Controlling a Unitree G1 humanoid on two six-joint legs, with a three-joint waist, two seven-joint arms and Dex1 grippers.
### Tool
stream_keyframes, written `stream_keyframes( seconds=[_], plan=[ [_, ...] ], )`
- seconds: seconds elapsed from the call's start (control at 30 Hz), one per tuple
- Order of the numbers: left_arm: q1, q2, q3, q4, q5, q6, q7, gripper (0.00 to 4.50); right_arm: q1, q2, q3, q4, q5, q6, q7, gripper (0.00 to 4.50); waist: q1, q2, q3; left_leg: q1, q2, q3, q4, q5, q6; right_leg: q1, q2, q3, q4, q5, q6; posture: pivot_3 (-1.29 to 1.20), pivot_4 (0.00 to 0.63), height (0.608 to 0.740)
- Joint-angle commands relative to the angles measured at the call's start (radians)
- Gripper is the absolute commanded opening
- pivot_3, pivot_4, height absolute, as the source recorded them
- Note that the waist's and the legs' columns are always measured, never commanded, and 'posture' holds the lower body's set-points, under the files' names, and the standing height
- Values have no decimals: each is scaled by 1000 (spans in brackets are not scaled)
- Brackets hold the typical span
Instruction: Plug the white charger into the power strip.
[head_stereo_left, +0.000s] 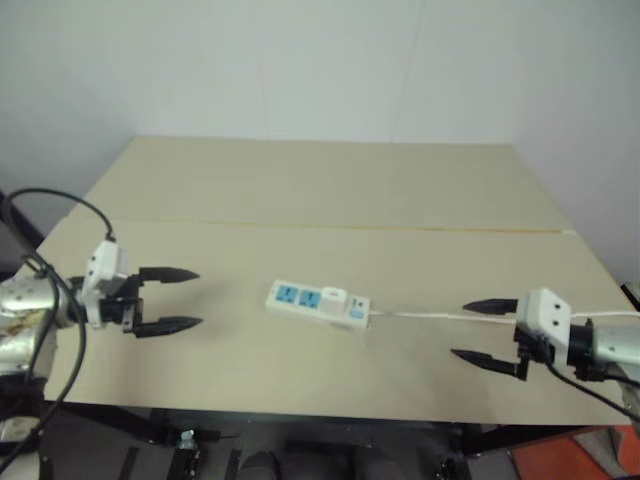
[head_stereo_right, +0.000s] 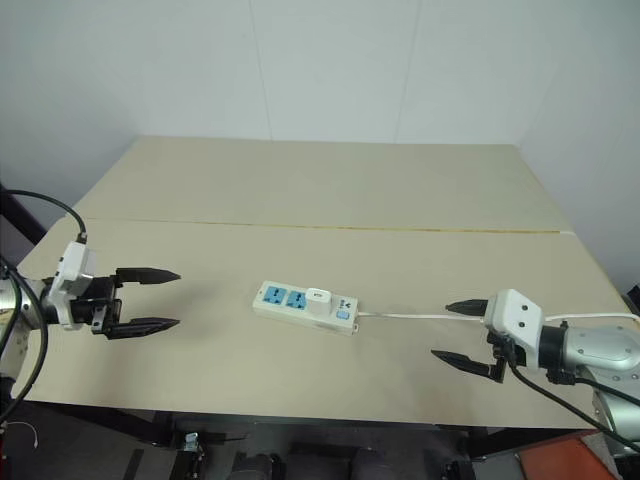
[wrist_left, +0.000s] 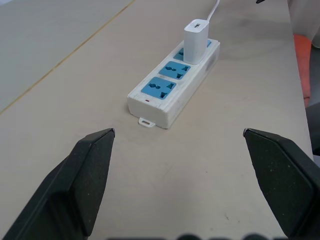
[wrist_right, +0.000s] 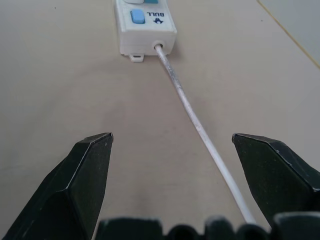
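- Table (head_stereo_left: 300, 190): pale beige, plain, crossed by one thin yellowish seam line.
- Power strip (wrist_left: 172, 97): white body with blue socket faces, a tiny red mark near one end, and a blue button beside dark "BULL" lettering at the cable end.
- White charger (wrist_left: 195, 41): plain white.
- Cable (wrist_right: 200, 130): thin, white, with greyish smudges.
- Left tool (head_stereo_left: 168, 299): black fingers, white housing.
- Right tool (head_stereo_left: 486, 331): black fingers, white housing.
- Wall (head_stereo_right: 320, 60): plain whitish grey.

"BULL", seen upside down, on power strip (wrist_right: 145, 27) end beside blue switch (wrist_right: 136, 17); apparently brand mark.
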Motion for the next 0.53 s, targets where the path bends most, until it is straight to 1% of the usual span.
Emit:
stream_keyframes(
  seconds=[0.03, 0.53],
  plan=[
    [-15, 2, 22, -7, 3, -5, -2, 4500, 0, -20, -42, -26, 14, -2, -10, 4468, 0, 0, 0, 0, 0, 0, 0, 0, 0, 0, 0, 0, 0, 0, 0, 0, 150, 740],
    [-11, -2, 21, -7, 7, -16, -4, 4500, 9, -25, -39, -37, 13, 16, -29, 4468, 1, 0, 0, 0, 0, 0, 0, 0, 0, 0, 0, 0, 1, 0, 0, 0, 150, 740]
  ],
)
